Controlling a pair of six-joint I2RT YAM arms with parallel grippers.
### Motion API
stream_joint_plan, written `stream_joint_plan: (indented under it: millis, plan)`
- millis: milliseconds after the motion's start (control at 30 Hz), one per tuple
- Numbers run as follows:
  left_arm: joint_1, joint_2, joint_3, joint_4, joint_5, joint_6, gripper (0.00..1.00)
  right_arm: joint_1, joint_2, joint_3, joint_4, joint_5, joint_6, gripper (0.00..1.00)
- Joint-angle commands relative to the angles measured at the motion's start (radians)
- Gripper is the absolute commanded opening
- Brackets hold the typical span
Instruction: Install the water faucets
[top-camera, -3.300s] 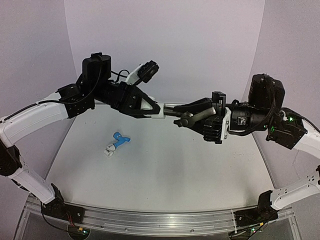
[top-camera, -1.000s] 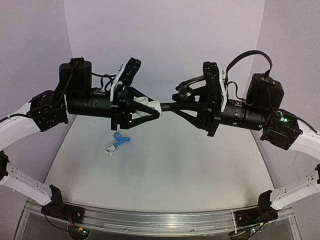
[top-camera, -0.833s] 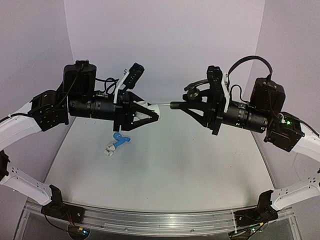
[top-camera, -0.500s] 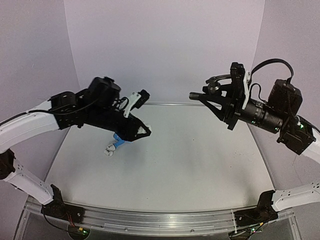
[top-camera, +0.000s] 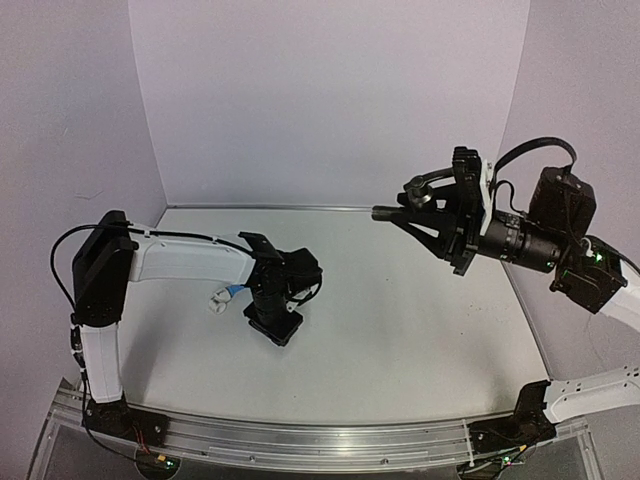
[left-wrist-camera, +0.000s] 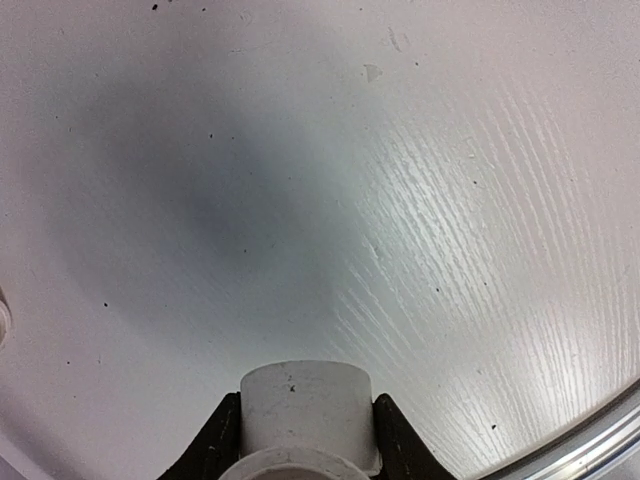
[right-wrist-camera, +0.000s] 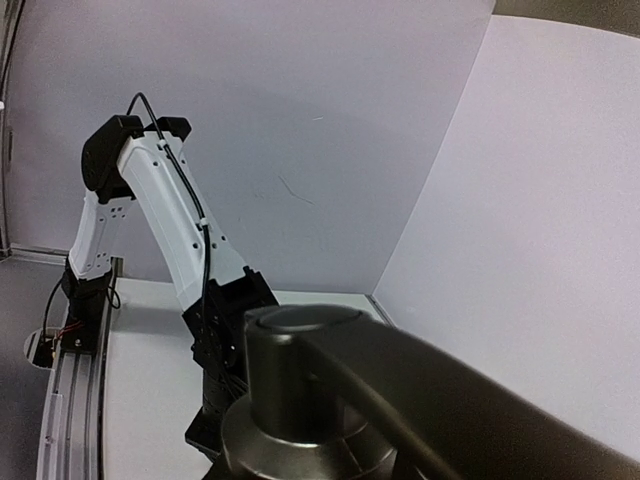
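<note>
My right gripper (top-camera: 404, 215) hangs high at the right, shut on the dark grey metal faucet (top-camera: 415, 192), whose spout points left. In the right wrist view that faucet (right-wrist-camera: 300, 375) fills the foreground and its lever handle (right-wrist-camera: 480, 405) runs off to the right. My left gripper (top-camera: 274, 322) points straight down close over the table, shut on a white pipe fitting (left-wrist-camera: 305, 405) between its black fingers (left-wrist-camera: 215, 445). The light blue faucet (top-camera: 233, 291) lies on the table just left of the left wrist, partly hidden by it, with a white fitting (top-camera: 217, 298) at its end.
Purple-white walls (top-camera: 330, 100) close in the table at the back and sides. A metal rail (top-camera: 300, 435) runs along the near edge, and a metal rim (left-wrist-camera: 600, 440) shows in the left wrist view. The left arm (right-wrist-camera: 160, 215) stands in the right wrist view.
The two grippers, held tip to tip a second ago, have parted. The left one swung down to the table with the white fitting. The right one drew back to the right with the metal faucet.
</note>
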Motion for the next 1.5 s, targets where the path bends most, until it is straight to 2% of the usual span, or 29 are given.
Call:
stream_joint_plan:
  millis: [0,133,267,333,467,667,767,900,1000,1067,1133,1267,1467]
  plan:
    - [0.007,0.035,-0.013,0.084,-0.026,-0.017,0.08,-0.004,-0.006,0.009,0.02,-0.026,-0.005,0.0]
    - [0.009,0.068,-0.018,0.113,-0.04,-0.018,0.12,-0.004,-0.006,0.008,0.016,-0.027,-0.007,0.0]
    - [0.009,0.098,0.002,0.094,-0.044,-0.014,0.24,-0.004,-0.005,0.008,0.012,-0.033,-0.009,0.0]
    - [0.008,0.1,0.01,0.083,-0.036,-0.013,0.36,-0.004,-0.005,0.008,0.012,-0.039,-0.006,0.0]
    - [0.007,0.058,0.027,0.068,-0.012,-0.005,0.53,-0.004,-0.007,0.004,0.011,-0.041,-0.007,0.0]
    - [0.001,-0.078,0.082,0.069,0.079,0.028,0.75,-0.004,-0.011,0.001,0.011,-0.056,-0.018,0.0]
    - [-0.001,-0.142,0.112,0.073,0.103,0.039,0.78,-0.004,-0.013,0.0,0.012,-0.064,-0.026,0.0]
    - [0.004,-0.306,0.098,0.156,0.156,0.058,0.81,-0.003,-0.014,0.008,0.014,-0.079,-0.042,0.0]
    - [0.008,-0.478,0.016,0.335,0.289,0.062,0.87,-0.004,-0.007,0.017,0.017,-0.119,-0.058,0.0]
    - [0.013,-0.605,-0.066,0.539,0.432,0.052,0.89,-0.004,0.004,0.022,0.018,-0.156,-0.065,0.0]
    - [0.013,-0.666,-0.117,0.66,0.524,0.025,0.89,-0.003,0.014,0.026,0.022,-0.19,-0.073,0.0]
    - [0.013,-0.674,-0.133,0.779,0.702,-0.008,0.86,-0.004,0.043,0.045,0.043,-0.241,-0.07,0.0]
    - [0.013,-0.625,-0.153,0.945,0.873,-0.1,0.81,-0.002,0.089,0.084,0.089,-0.31,-0.077,0.0]
